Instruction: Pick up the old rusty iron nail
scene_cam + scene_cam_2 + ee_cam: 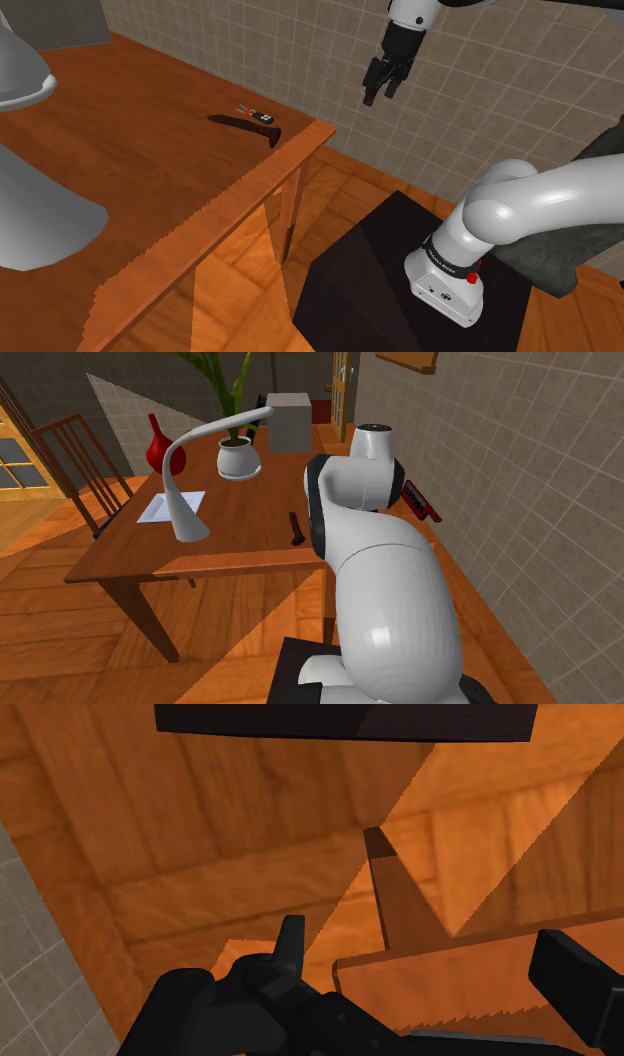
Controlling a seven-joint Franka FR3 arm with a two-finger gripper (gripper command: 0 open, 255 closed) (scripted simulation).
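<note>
While the all-black two-finger gripper [379,98] hangs released, fingers apart, beyond the corner of the brown wooden table [150,170], the dark, slender rusty nail [243,122] lies flat near that corner, probably light, stiff and rough, best pinched mid-shaft.

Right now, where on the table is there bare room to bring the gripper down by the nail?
Bare wood spans from the nail to the lamp base and along the table edge facing the stand. Crowded beside the nail, where a small object lies close.
</note>
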